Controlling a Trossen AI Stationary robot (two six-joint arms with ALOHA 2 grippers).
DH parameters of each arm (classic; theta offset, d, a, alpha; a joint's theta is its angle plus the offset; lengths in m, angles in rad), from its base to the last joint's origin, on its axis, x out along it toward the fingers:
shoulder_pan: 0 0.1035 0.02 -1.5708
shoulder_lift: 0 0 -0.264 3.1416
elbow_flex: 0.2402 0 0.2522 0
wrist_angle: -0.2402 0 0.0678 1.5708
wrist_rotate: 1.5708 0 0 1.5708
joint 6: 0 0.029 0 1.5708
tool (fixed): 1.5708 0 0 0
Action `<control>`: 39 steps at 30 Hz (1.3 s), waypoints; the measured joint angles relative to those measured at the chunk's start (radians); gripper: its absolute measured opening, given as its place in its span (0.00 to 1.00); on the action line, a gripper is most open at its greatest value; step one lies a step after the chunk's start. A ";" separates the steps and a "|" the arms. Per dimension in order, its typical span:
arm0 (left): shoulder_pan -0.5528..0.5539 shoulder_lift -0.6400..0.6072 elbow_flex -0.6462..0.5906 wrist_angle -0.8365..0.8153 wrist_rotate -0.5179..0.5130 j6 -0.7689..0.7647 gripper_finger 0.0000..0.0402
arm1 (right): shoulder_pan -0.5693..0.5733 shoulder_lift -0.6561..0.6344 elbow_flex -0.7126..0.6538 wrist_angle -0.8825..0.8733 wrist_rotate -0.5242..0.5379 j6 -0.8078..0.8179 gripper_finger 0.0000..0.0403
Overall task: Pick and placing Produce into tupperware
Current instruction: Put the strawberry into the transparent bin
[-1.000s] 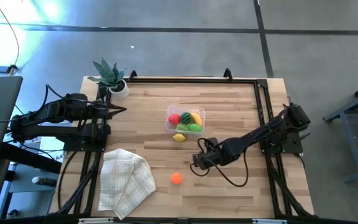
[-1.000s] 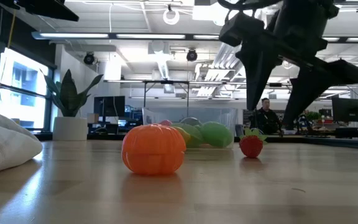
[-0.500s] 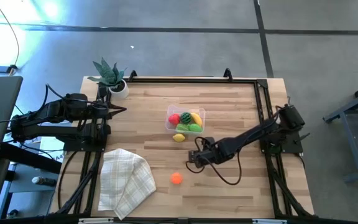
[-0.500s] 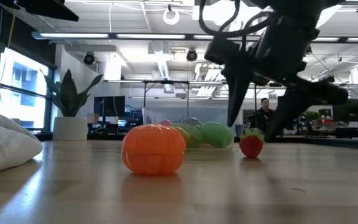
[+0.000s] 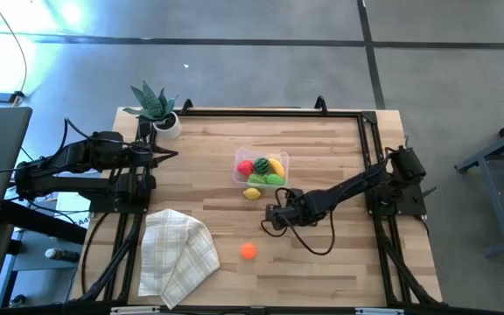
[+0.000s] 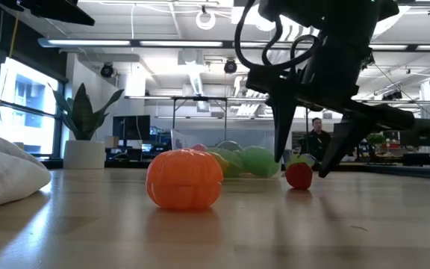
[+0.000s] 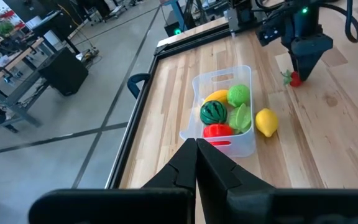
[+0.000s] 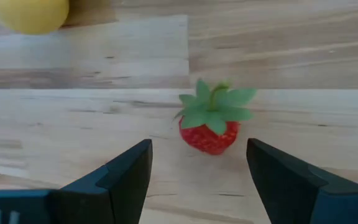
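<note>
right gripper (image 8: 197, 171) hangs low over the wooden table (image 5: 322, 149) w/ jaws spread wide, holding nothing. small red toy strawberry w/ green leafy cap (image 8: 211, 122) lies on the wood just ahead of the gap between the two dark fingers (image 8: 124, 171), roughly centred on it, not touching either one. in the low view the same strawberry (image 6: 299, 173) sits on the table between the two fingertips. yellow toy lemon (image 5: 252, 193) lies just beside the clear rectangular plastic container w/ rounded corners (image 5: 284, 160), which holds a red piece, a dark green striped piece, a yellow piece & light green pieces. orange ridged toy pumpkin (image 5: 248, 251) sits alone nearer the front edge, near a checked folded cloth (image 5: 178, 254). left gripper (image 7: 196, 144) waits at the table's left side, jaws closed together, near a potted green plant (image 5: 156, 107).
</note>
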 joint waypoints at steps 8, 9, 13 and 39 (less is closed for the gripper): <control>0.000 0.000 0.000 0.000 0.000 0.000 0.00 | -0.008 0.029 0.000 -0.022 -0.012 -0.008 0.63; 0.000 0.000 0.000 0.000 0.000 0.000 0.00 | -0.008 0.033 0.000 -0.019 -0.014 -0.009 0.63; 0.000 0.000 0.000 0.000 0.000 0.000 0.00 | -0.008 0.036 0.001 -0.021 -0.014 -0.013 0.63; 0.000 0.000 0.000 0.000 0.000 0.000 0.00 | -0.028 0.054 0.003 -0.008 -0.013 -0.264 0.63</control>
